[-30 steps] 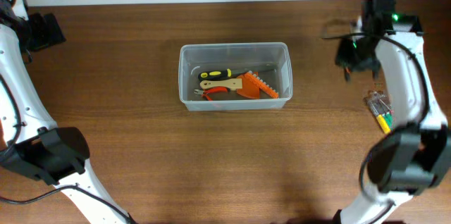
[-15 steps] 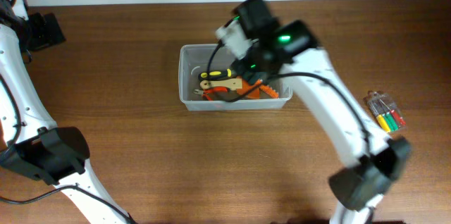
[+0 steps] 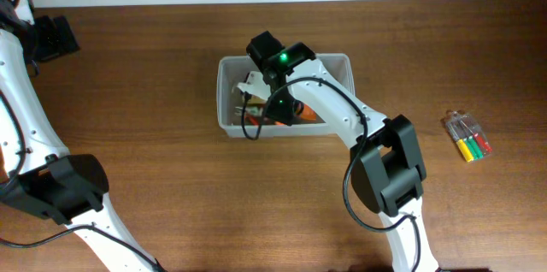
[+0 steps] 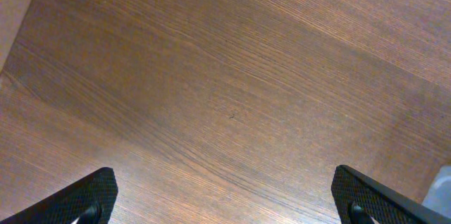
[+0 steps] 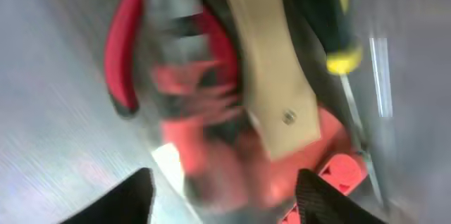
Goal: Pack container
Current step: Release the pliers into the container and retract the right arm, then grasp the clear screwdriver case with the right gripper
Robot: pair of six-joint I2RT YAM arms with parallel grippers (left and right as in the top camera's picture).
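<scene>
Container (image 3: 295, 127): a translucent grey rectangular bin at the middle of the brown wooden table (image 3: 154, 186), a little toward the far edge. The right arm reaches over it from the near right, and the right gripper (image 5: 229, 206) hangs low inside the bin's left part. Its fingers (image 5: 137, 196) stand apart with a red-and-black tool between them, just being let go, though that view is blurred. The left gripper (image 4: 229, 203) waits well apart at the far left, spread wide over bare wood.

Lying in the bin are a tan wooden handle (image 5: 268, 90), an orange tool (image 5: 331, 160), red-handled pliers (image 5: 123, 48) and a yellow-and-black screwdriver (image 5: 338, 27), all overlapping. A small clear case of screwdrivers (image 3: 467, 135) lies outside, well to the right.

Packing looks partly done. The next move likely calls for lifting clear of the bin wall, crossing right and closing on the case.
</scene>
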